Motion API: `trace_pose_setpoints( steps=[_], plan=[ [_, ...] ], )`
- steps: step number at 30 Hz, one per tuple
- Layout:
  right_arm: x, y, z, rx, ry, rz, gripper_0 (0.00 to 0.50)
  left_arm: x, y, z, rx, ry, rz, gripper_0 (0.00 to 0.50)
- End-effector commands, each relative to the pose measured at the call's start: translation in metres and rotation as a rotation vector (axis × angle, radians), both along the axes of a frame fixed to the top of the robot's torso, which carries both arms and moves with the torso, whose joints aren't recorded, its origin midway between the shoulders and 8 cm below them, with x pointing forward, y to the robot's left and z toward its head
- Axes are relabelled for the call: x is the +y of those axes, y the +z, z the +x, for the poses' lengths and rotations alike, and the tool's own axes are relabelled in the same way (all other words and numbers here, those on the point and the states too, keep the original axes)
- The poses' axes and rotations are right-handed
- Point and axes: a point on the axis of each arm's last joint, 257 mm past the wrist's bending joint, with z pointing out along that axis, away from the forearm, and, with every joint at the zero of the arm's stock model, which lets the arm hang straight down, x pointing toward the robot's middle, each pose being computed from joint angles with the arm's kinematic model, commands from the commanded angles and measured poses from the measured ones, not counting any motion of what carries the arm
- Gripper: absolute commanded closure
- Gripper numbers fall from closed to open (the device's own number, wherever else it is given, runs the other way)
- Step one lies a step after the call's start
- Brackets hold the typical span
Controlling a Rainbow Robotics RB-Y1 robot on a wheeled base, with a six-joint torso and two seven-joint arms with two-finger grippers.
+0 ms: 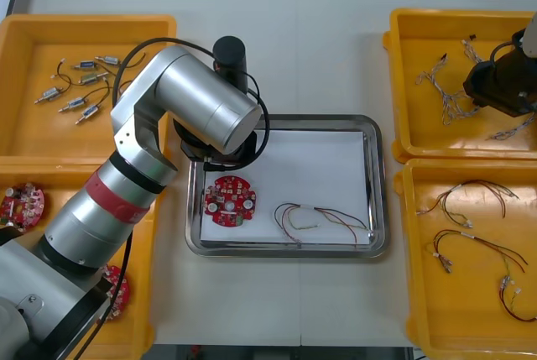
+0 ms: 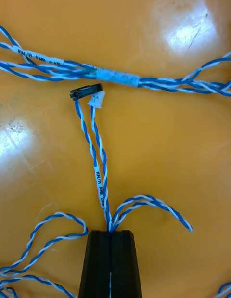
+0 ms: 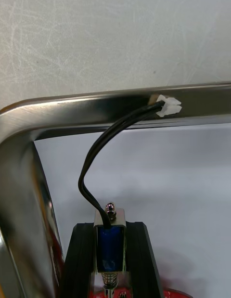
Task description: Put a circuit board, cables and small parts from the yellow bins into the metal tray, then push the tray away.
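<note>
Left pincer (image 3: 110,226): clamped on a small metal part (image 3: 109,245) with a blue body, held between both fingers. You have it over the white inside of the metal tray (image 1: 376,184), close to the tray's far left corner. A black lead (image 3: 90,165) curls away from the part. Its white plug (image 3: 168,107) shows against the shiny rim; you cannot tell whether it touches.

Right pincer (image 2: 110,233): fingers almost together, clamped on a twisted blue and white cable (image 2: 98,175) in the far right bin (image 1: 411,58). The pinched strand runs from the fingertips to a black and a white end piece. Another bundle of the same cable crosses beyond it on the bin floor.

Tray contents, front view: a round red circuit board (image 1: 232,201) lies flat near the left side. A red and yellow cable (image 1: 323,219) lies to its right, not touching it. The tray sits on the counter (image 1: 277,58) between the bins.

Stock for your reference:
- The far left bin (image 1: 25,58) holds loose metal parts (image 1: 80,83) with leads.
- The near left bin (image 1: 63,196) holds red boards (image 1: 21,205).
- The near right bin (image 1: 419,293) holds red and yellow cable sets (image 1: 470,238).
</note>
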Motion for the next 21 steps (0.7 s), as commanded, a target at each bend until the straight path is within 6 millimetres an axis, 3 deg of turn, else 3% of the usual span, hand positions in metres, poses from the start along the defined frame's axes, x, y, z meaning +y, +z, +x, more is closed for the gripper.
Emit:
trace_pose_setpoints(
  steps=[1, 21],
  plan=[
    [-0.003, 0.048, 0.005, -0.024, 0.044, -0.009, 0.500, -0.035, 0.023, 0.006, -0.048, -0.061, -0.025, 0.500],
    [0.012, 0.110, -0.035, 0.052, 0.198, -0.054, 0.500, -0.033, 0.014, 0.018, -0.070, -0.056, -0.007, 0.500]
  ],
)
